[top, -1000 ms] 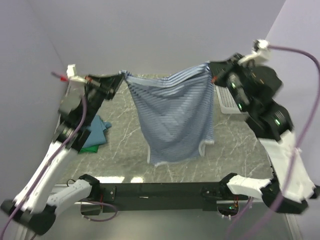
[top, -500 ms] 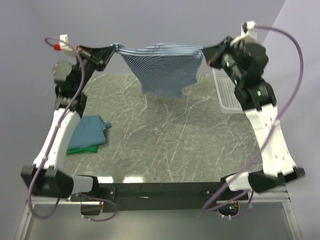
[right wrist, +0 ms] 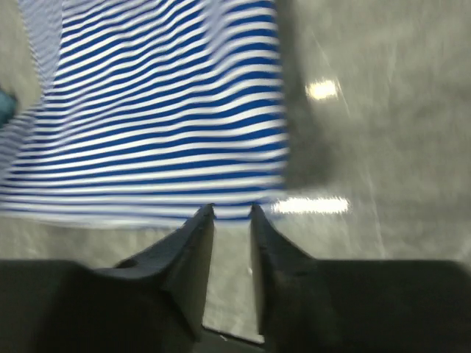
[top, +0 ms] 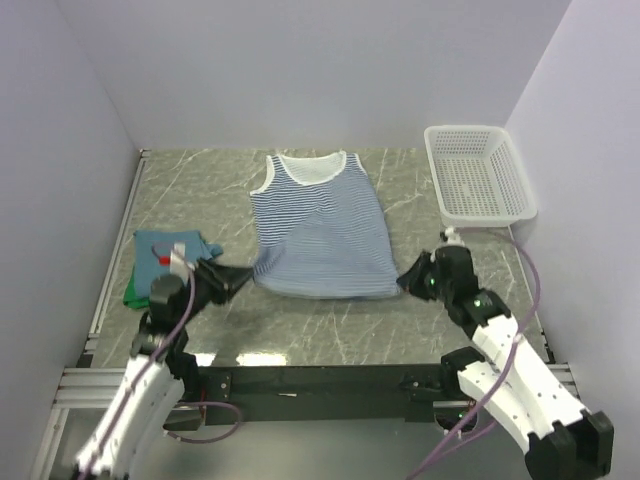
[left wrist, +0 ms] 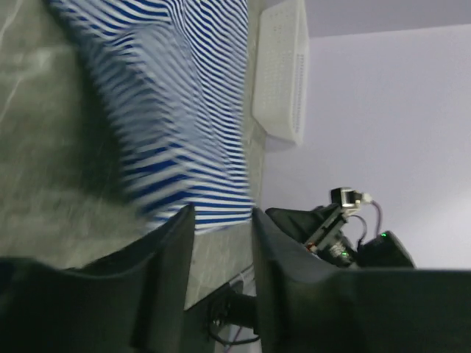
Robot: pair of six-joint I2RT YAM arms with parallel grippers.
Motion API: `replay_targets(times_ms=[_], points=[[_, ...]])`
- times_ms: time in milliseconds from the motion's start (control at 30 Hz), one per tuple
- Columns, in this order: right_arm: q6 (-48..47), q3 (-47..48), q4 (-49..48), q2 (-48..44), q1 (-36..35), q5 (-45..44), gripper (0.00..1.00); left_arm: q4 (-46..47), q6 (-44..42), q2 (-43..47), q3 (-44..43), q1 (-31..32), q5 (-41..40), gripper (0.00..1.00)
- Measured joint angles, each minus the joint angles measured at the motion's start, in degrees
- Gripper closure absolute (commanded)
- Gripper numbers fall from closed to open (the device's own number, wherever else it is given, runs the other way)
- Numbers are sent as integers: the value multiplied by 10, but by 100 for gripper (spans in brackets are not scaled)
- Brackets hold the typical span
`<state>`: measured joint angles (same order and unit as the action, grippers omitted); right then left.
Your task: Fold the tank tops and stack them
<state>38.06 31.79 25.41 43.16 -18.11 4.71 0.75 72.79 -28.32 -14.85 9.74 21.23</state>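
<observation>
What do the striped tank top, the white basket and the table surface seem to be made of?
The striped tank top: soft matte fabric, lying partly on the table with its near hem held up, with slight ripples. The white basket: probably rigid plastic, its walls a regular mesh. The table surface: stone look, grey-green with pale veins, slightly glossy; perhaps only a printed sheet.

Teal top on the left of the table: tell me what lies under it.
A bright green top lies under the teal top; only a strip of it shows at the near-left corner. The rest is covered by the teal fabric and the left arm.
</observation>
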Motion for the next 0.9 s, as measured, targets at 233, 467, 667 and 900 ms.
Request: replay_targets(times_ms=[233, 467, 667, 900], points=[[40, -68, 43, -120, 0, 19, 43, -147, 26, 223, 56, 25, -40, 40], [53, -43, 20, -58, -77, -9, 50, -156, -51, -36, -75, 26, -81, 50], [100, 60, -38, 164, -324, -111, 57, -155, -168, -280, -320, 15, -129, 47], [116, 296, -99, 465, -472, -184, 62, -191, -238, -326, -496, -26, -150, 44]])
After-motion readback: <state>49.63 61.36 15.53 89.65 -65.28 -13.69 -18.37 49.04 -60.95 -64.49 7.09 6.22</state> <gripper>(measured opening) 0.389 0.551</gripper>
